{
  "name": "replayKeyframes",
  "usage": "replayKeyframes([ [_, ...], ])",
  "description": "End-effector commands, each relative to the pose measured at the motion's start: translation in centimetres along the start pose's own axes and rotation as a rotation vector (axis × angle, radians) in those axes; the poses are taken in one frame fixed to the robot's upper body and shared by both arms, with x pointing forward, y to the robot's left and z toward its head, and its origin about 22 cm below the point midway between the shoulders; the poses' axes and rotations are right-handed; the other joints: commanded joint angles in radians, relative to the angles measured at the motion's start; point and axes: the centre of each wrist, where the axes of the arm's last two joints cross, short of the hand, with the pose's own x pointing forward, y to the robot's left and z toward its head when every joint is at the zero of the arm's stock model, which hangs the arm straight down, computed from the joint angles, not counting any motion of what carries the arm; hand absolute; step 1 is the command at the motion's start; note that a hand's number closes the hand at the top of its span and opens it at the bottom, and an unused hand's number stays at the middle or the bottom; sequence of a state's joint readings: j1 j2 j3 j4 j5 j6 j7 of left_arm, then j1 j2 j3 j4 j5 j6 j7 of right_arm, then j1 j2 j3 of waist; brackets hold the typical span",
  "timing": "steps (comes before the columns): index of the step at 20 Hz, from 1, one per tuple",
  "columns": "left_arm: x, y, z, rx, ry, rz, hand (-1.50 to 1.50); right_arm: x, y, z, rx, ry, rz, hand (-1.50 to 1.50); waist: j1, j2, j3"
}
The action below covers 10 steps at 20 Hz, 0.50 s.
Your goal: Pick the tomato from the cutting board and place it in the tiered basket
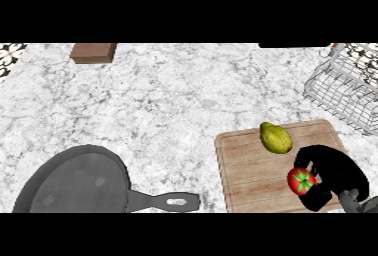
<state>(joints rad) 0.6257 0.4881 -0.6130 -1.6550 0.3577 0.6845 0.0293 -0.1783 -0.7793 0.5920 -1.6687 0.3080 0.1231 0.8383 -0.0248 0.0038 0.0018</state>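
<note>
Clamping tomato [301,181]: right hand [332,167] fingers, by cutting board [251,170] right edge; tiered basket [347,85] well apart.

**Cut Edges and Covered Parts**

The black right hand [336,167] curls its fingers [317,152] round the red round tomato [300,181], covering the fruit's right side. The hand also hides a corner of the pale wooden cutting board [251,172], whose near edge runs out of view. The dark grey round frying pan [74,182] loses its near rim at the bottom. The white wire tiered basket [343,90] is clipped by the right edge. On the marbled surface [184,100], a brown block [94,52] and a black shape [294,45] are cut across the top; what they are cannot be told.
</note>
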Motion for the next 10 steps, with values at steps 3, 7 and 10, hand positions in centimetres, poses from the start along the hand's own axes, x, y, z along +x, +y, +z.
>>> replayKeyframes([
  [3, 9.5, -1.2, -4.7, -0.044, -0.448, 0.031, 0.0, 0.9, -0.2, -0.4, -0.103, -0.063, 0.088, 1.5, -0.026, -0.004, -0.002],
  [7, 8.4, -1.0, -4.3, -0.026, -0.416, 0.054, 0.0, -3.3, -1.0, -1.3, -0.157, 0.044, 0.041, 1.5, -0.079, -0.013, -0.001],
  [10, 7.3, -0.6, -3.8, 0.005, -0.384, 0.058, 0.0, -7.8, -2.5, -2.3, -0.2, 0.177, -0.016, 1.5, -0.102, -0.011, 0.002],
])
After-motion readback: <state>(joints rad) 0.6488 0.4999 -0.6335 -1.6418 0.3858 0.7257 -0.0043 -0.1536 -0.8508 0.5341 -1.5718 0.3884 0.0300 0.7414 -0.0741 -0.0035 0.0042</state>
